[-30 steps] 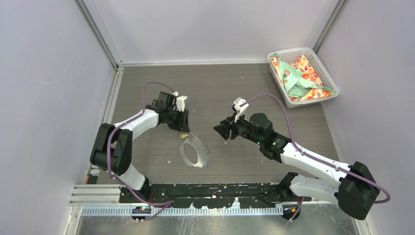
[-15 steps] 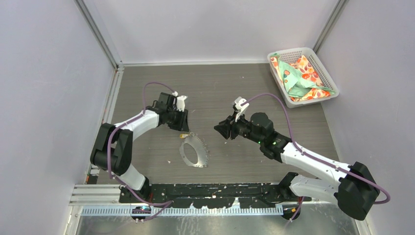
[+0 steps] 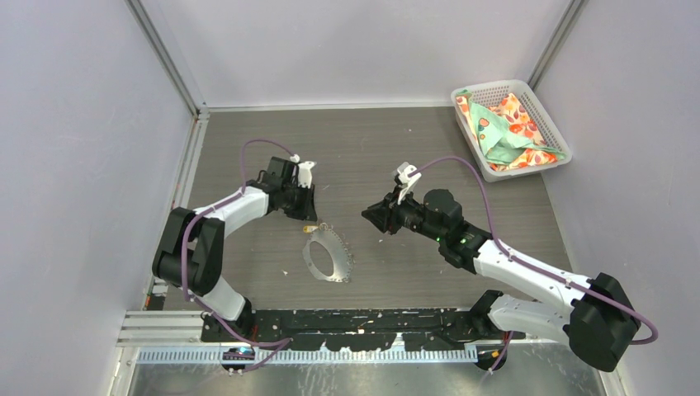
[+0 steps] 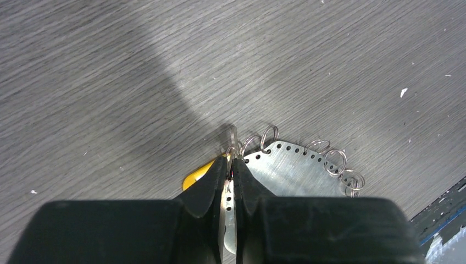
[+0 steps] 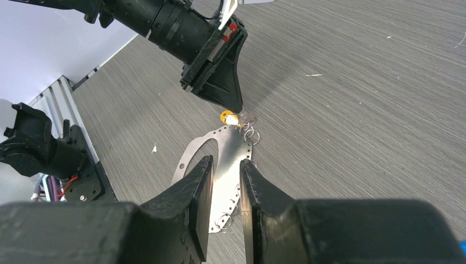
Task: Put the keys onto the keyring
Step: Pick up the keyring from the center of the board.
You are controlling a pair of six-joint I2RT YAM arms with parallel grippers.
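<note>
- The keyring (image 3: pixel 341 257) is a flat, silver metal plate shaped like a loop, with a big oval hole in it. It lies flat near the middle of the table (image 3: pixel 396 140), a little toward the near edge and left of centre.
- Small punched holes run along the plate's rim, and several small wire rings (image 4: pixel 335 160) hang through them on the side facing the right edge.
- The yellow-headed key (image 4: pixel 196 176) lies on the table at the plate's far end, touching or just beside its rim.
- The left gripper (image 4: pixel 231 163) points down at that same far end. Its fingers (image 4: pixel 211 187) are pressed together at the tips, with only a thin slit behind them.
- The tips meet right at the plate's rim, beside the yellow head and at one wire ring. A thin silver sliver shows just past them. It is too small to tell which of these they pinch, if any.
- The right gripper (image 5: pixel 226 162) hangs above the table, near the middle, above and just right of the plate. It points toward the left gripper. Its fingers are parallel with a narrow gap between them, and nothing is in the gap.
- A white basket (image 3: pixel 528 92) stands in the far right corner, holding a patterned cloth (image 3: pixel 503 128).
</note>
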